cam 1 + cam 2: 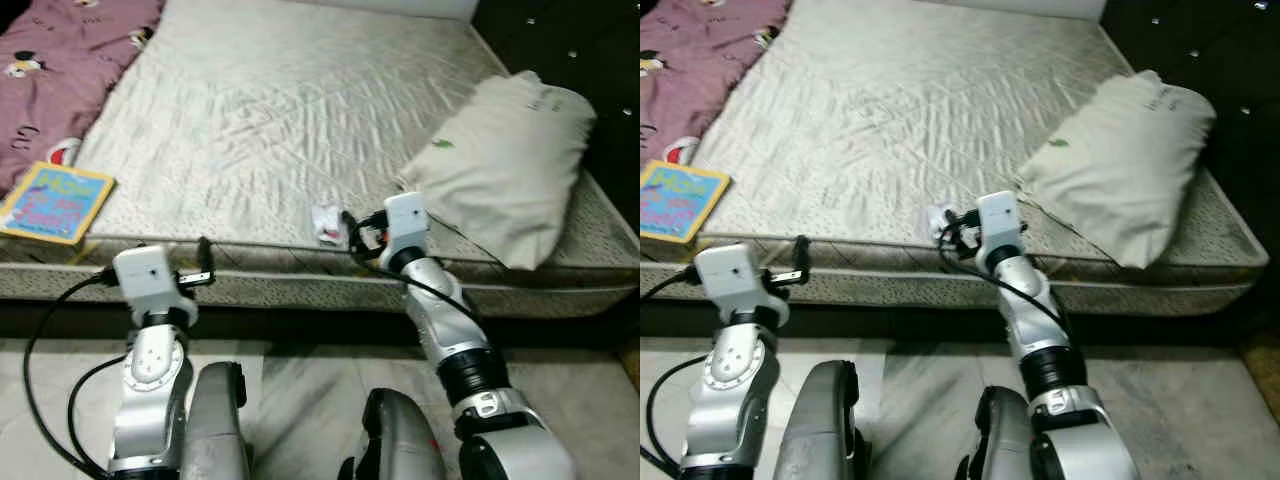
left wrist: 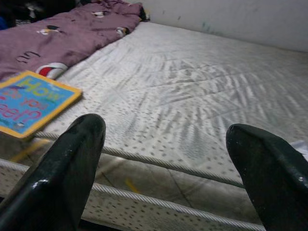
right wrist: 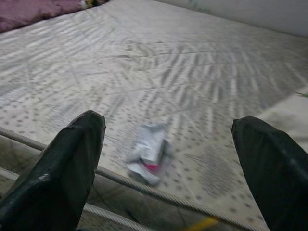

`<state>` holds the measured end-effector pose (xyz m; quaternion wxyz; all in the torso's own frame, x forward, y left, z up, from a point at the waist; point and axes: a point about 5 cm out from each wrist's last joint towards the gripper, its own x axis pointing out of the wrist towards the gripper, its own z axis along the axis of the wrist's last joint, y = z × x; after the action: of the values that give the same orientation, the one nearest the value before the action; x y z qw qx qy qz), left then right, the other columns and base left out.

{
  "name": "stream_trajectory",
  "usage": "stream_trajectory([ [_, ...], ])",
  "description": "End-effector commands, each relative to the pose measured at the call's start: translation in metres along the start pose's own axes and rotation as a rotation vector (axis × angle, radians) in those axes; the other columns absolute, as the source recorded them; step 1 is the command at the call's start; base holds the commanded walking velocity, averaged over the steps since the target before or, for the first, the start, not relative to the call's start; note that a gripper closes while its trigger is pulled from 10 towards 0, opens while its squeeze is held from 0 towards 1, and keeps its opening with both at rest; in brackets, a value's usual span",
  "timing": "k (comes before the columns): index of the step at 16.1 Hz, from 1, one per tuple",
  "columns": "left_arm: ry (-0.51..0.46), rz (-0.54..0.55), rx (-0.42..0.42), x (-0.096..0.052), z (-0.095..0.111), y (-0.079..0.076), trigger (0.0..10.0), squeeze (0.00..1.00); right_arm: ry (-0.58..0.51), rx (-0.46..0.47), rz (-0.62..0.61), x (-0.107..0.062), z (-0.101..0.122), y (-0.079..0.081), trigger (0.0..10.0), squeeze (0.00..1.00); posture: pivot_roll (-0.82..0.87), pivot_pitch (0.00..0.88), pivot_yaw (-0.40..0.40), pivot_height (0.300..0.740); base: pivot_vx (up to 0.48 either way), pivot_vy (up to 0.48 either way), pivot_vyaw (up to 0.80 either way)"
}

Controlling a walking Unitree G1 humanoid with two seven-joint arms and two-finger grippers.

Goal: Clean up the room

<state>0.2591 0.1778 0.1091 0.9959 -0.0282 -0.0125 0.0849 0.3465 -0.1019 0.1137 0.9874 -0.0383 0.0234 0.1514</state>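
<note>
A bare quilted mattress (image 1: 280, 110) filled most of the scene, its near edge running across in front of the robot. The right gripper (image 3: 168, 159) hung at that near edge with its fingers spread wide, holding nothing. Just beyond the fingertips (image 3: 72, 159), on the mattress close to the piping, lay a small crumpled wrapper (image 3: 147, 153), white with a red patch; it was blurred in the wrist view and any print on it could not be read. In the head view the wrapper (image 1: 328, 224) sat just left of the right wrist, partly hidden by the cable and gripper.

The left gripper (image 2: 168, 163) was also wide open and empty, held near the mattress edge further left. Beyond it and to the left, a children's book (image 1: 55, 202) with a blue cover and yellow border lay flat at the mattress's near left corner; its title was cut off in the wrist view and too small to read in the head view. A purple patterned blanket (image 1: 60, 70) lay at the far left, running out of frame.

On the right side a cream pillow (image 1: 505, 165) rested tilted at the mattress's right edge. The dark area beyond it at the far right was too dim to make out.
</note>
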Motion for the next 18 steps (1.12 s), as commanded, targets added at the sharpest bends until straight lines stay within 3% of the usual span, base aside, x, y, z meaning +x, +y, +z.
stream_trajectory([
  [1, -0.014, -0.013, -0.008, 0.0004, 0.0033, -0.004, 10.0, 0.0, -0.009, -0.008, -0.009, 0.0, 0.0032, -0.0059, 10.0, 0.0, 0.07, 0.079, -0.093, 0.601, 0.311, 0.0, 0.0],
  [6, -0.011, -0.023, -0.008, 0.0006, 0.0024, -0.0049, 10.0, 0.0, -0.001, -0.001, -0.003, 0.0005, 0.0017, -0.0057, 10.0, 0.0, 0.07, 0.075, -0.095, 0.601, 0.333, 0.0, 0.0],
  [15, -0.014, -0.034, -0.017, 0.0023, 0.0031, -0.0066, 10.0, 0.0, 0.003, 0.002, 0.007, 0.002, 0.0018, -0.0046, 10.0, 0.0, 0.07, 0.084, -0.097, 0.593, 0.0, 0.0, 0.0],
  [18, -0.017, -0.034, -0.013, 0.0029, 0.0036, -0.0069, 10.0, 0.0, 0.005, 0.002, 0.007, 0.0026, 0.0018, -0.0048, 10.0, 0.0, 0.07, 0.083, -0.097, 0.589, 0.38, 0.0, 0.0],
])
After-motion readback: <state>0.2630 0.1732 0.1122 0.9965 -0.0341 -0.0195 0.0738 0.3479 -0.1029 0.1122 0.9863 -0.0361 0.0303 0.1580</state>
